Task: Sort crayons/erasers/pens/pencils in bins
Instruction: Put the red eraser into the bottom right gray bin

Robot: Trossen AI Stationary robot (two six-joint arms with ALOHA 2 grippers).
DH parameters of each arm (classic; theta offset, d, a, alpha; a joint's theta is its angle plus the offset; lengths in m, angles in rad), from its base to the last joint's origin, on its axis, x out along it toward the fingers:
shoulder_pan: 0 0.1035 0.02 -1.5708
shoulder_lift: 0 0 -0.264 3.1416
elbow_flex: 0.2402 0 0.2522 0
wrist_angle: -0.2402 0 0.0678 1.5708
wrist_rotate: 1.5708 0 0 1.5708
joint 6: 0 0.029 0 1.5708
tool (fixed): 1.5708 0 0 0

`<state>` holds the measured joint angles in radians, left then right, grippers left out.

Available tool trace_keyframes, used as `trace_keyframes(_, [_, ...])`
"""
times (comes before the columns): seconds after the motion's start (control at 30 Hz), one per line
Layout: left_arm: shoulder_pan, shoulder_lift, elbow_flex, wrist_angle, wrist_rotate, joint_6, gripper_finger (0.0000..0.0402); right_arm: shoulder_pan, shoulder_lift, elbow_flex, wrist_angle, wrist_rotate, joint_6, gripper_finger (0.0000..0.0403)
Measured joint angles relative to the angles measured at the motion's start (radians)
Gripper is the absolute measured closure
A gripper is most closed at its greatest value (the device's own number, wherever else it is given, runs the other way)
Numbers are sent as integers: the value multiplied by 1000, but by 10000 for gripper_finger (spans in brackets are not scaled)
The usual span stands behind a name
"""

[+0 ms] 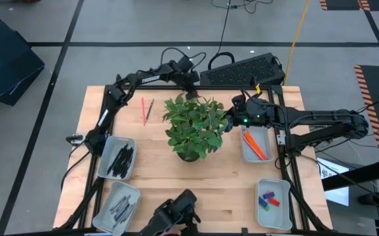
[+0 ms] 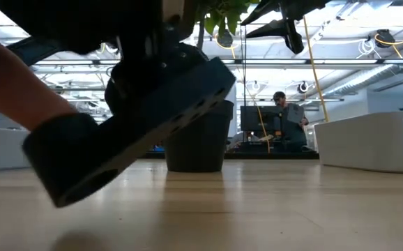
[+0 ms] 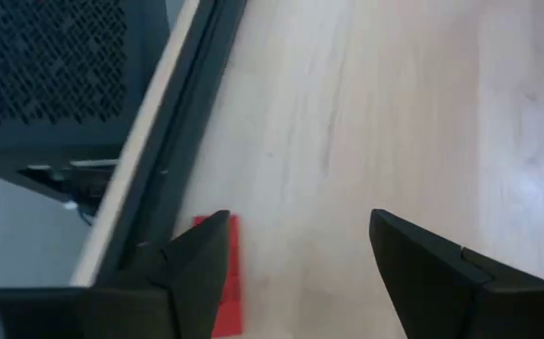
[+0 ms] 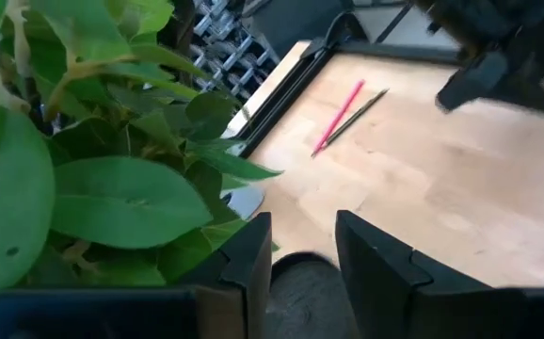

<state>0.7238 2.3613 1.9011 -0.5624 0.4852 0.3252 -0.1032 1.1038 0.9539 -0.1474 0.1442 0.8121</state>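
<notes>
**Inspector A:** The left claw (image 3: 296, 259) is being held with its fingers apart and empty at the far edge of the worktop (image 1: 150, 164), just over a small red piece (image 3: 221, 273). Whether that piece is an eraser or a crayon cannot be told.

**Inspector B:** And the right claw (image 4: 300, 250)?

**Inspector A:** It is being held beside the potted plant (image 1: 193, 128), fingers slightly apart, nothing gripped.

**Inspector B:** What is being counted as sorted?

**Inspector A:** The pens are being recorded in the two left bins (image 1: 117, 158), the pencils in the right far bin, and the erasers (image 1: 268, 200) in the right near bin.

**Inspector B:** And outstanding?

**Inspector A:** A red stick (image 1: 143, 110) and a dark stick (image 1: 149, 110) are lying loose on the far left of the worktop. The task is being judged largely complete, these three pieces remaining.
</notes>
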Motion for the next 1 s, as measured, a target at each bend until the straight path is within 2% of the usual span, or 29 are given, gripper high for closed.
trace_keyframes(0.17, [11,2,-14,12,-72,125,147,0,0,0,0,-19,62,291])
trace_keyframes(0.27, [13,2,-42,-1,-81,198,147,0,0,0,0,-19,89,291])
trace_keyframes(0.47, [-16,1,-46,-6,-161,246,154,0,0,0,0,-18,136,291])
trace_keyframes(0.57, [-14,1,-46,-15,-173,231,186,1,0,0,0,-18,179,291])
trace_keyframes(0.73, [-6,1,-45,-26,-213,148,269,14,0,0,1,-19,221,291])
trace_keyframes(1.0, [-23,-4,-41,-115,-233,151,374,20,0,0,5,-16,224,291])
